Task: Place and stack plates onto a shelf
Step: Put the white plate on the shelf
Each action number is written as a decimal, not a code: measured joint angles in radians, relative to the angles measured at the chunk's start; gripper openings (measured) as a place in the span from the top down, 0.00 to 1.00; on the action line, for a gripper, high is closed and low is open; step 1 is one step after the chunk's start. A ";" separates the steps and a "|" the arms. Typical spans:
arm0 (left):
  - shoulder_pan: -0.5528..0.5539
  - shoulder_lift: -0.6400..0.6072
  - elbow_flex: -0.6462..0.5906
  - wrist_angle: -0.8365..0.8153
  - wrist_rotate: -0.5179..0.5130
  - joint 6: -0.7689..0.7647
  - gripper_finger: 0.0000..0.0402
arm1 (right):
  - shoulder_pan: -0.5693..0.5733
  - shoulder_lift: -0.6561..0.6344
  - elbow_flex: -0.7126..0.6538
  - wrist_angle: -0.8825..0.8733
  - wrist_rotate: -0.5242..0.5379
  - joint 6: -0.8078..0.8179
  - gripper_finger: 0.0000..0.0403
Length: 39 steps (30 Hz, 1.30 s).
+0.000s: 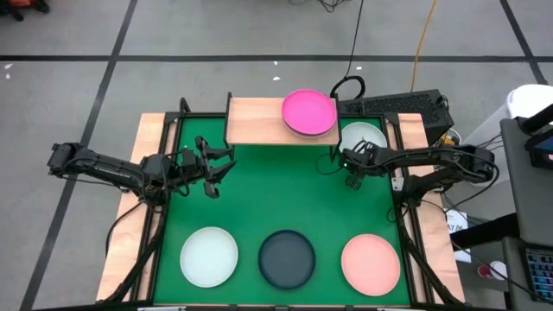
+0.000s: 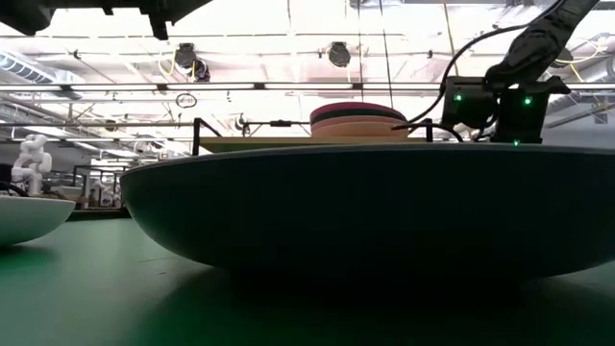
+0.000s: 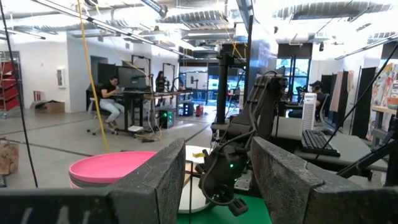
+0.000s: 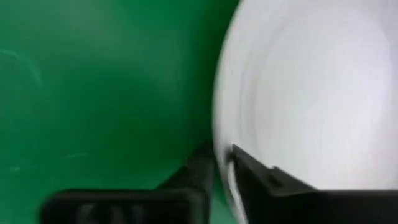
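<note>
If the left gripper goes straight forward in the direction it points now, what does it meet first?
Probably the right arm's gripper. The left gripper points across the green mat toward it, and the left wrist view shows it between the open fingers, ahead of a white plate. Depth is unclear.

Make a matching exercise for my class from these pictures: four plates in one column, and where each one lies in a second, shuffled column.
Plates:
1. magenta plate
2. dark teal-grey plate
3. salmon pink plate
4. pale mint plate

Places, as the high view shows them:
A. front row of the green mat, middle
B. front row, on the left arm's side
C. top of the stack on the shelf
D. front row, on the right arm's side

Pairs: 1-C, 2-A, 3-D, 4-B
</note>
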 joint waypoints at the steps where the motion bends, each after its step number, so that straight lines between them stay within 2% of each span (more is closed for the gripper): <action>1: 0.000 0.000 0.000 0.000 0.000 0.000 0.53 | 0.003 0.000 0.000 0.004 0.008 -0.005 0.95; 8: -0.002 0.000 0.000 0.001 0.021 -0.026 0.53 | 0.054 -0.064 0.021 -0.015 0.010 0.051 0.99; 14: -0.003 0.000 0.000 -0.001 0.031 -0.033 0.53 | 0.119 -0.229 0.114 -0.181 -0.046 0.236 0.99; 19: -0.008 0.000 0.000 -0.001 0.031 -0.030 0.53 | 0.148 -0.396 0.222 -0.326 -0.001 0.365 1.00; 23: -0.008 0.000 0.000 -0.001 0.031 -0.029 0.53 | 0.168 -0.510 0.302 -0.265 0.097 0.314 1.00; 26: -0.008 0.000 0.000 0.001 0.030 -0.029 0.53 | 0.170 -0.554 0.328 -0.044 0.156 0.137 1.00; 29: -0.004 0.000 0.000 0.002 0.007 -0.029 0.53 | 0.164 -0.532 0.338 0.244 0.088 -0.043 1.00; 31: -0.004 0.000 0.000 0.004 -0.014 -0.024 0.53 | 0.164 -0.473 0.368 0.376 0.029 -0.133 1.00; 37: -0.004 0.000 0.000 0.004 -0.029 0.048 0.53 | 0.164 -0.203 0.560 0.450 0.014 -0.332 1.00; 39: -0.004 0.000 0.000 0.003 -0.035 0.062 0.53 | 0.164 -0.122 0.638 0.461 -0.037 -0.375 1.00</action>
